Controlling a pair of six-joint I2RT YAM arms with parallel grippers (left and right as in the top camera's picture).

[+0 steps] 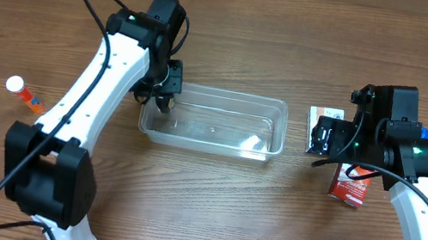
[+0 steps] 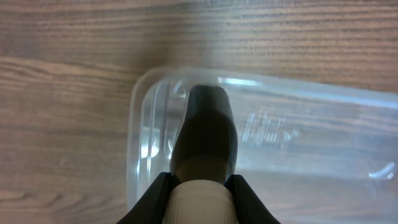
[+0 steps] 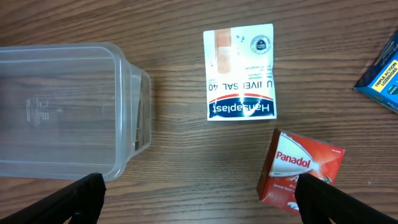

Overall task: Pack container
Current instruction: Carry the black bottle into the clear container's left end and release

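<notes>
The clear plastic container [image 1: 218, 95] lies in the middle of the table. My left gripper [image 1: 164, 94] hangs over its left end, shut on a dark bottle [image 2: 208, 130] by the white ribbed cap [image 2: 200, 202]. In the left wrist view the bottle points down into the container's rounded corner [image 2: 134, 124], and whether it touches the floor I cannot tell. My right gripper [image 1: 326, 139] stands open to the right of the container [image 3: 62, 112], its fingers wide apart over bare wood [image 3: 202, 193], holding nothing.
A white Hansaplast box [image 3: 239, 71] lies flat just right of the container. A red Panadol box [image 3: 301, 165] sits by my right finger, and a blue box [image 3: 382, 71] is at the far right. An orange tube with a white cap [image 1: 24, 93] lies far left.
</notes>
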